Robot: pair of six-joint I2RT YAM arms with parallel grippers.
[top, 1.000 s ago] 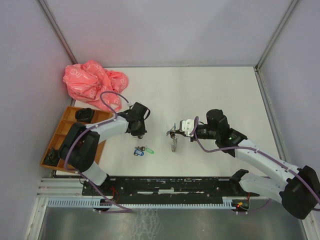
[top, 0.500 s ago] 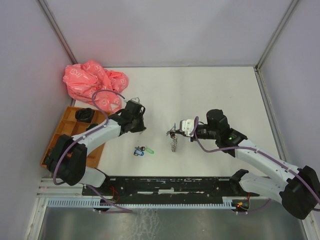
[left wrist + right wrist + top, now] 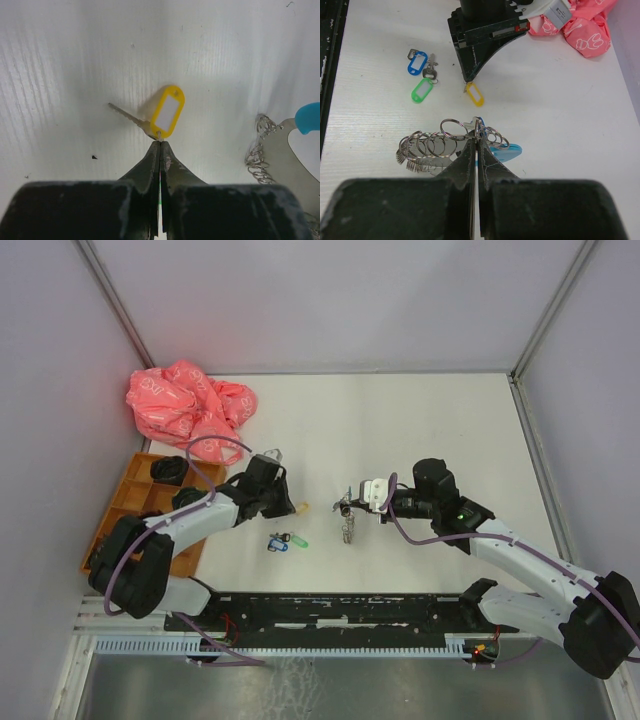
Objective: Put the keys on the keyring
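While pinching yellow-tagged key (image 3: 167, 111) in left gripper (image 3: 160, 144) and keyring (image 3: 449, 144) in right gripper (image 3: 476, 136), jaws clenched: pickup not settled; next, let key go, grasp it anew.

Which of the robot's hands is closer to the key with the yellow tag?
The left hand: its closed tips pinch the yellow-tagged key at the tag's end. The right hand is off to the side, shut on the keyring, clear of that key.

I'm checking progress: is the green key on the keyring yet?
No, the green key lies on the table beside the blue key, apart from the keyring in the right gripper.
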